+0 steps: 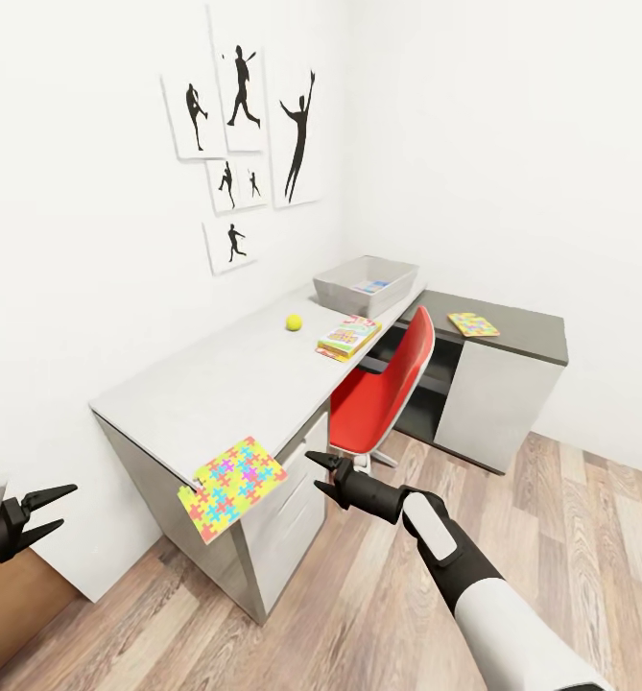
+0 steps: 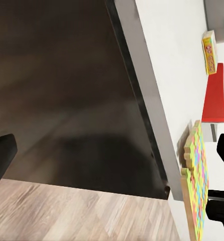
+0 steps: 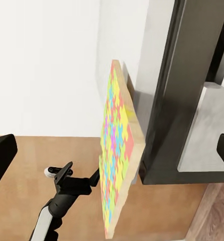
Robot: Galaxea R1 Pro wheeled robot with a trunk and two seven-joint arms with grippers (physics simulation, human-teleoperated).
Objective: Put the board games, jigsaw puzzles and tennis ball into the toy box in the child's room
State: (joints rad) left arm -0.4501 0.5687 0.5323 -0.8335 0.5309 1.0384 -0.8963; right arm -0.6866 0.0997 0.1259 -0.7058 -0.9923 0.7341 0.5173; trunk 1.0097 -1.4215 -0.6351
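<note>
The thin multicoloured jigsaw puzzle board [image 1: 234, 486] overhangs the near corner of the long pale grey table [image 1: 225, 384], tilted. We judge it light and stiff; we'd pinch its free edge. Both our left gripper [image 1: 54, 509] and right gripper [image 1: 322, 474] are spread, empty.

Red swivel chair [image 1: 383, 389] tucked under the right side. Lower dark grey desk [image 1: 512, 331] with white panel far right, in the corner. Black sports-silhouette pictures [image 1: 244, 134] on the white far wall. Wood-plank floor [image 1: 570, 537] near and right.
</note>
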